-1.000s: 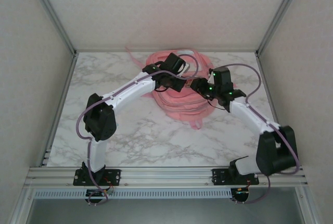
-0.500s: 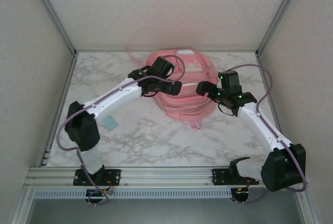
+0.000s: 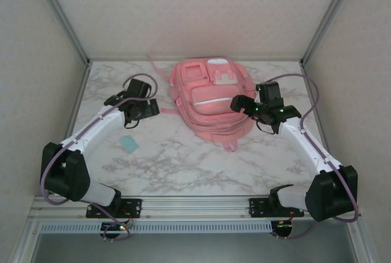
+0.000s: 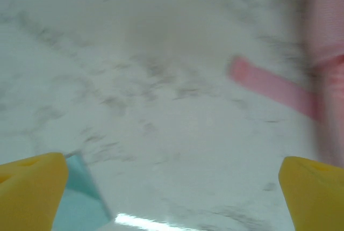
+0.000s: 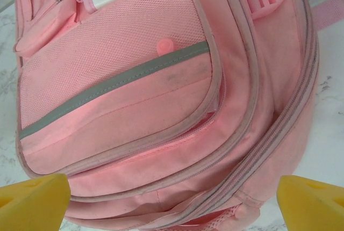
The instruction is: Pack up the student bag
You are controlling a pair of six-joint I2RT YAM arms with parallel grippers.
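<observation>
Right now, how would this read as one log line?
left fingers: open, over table by teal card | right fingers: open, over student bag | bag: front up

student bag (image 3: pixel 211 101): we read no word, brand or number on it
white patch (image 3: pixel 225 79): we see pink marks on it near the bag's top; too small for us to read
front pocket (image 5: pixel 118 80): we find a grey stripe and a pink stud; no lettering
teal card (image 3: pixel 129 145): we make out no print
</observation>
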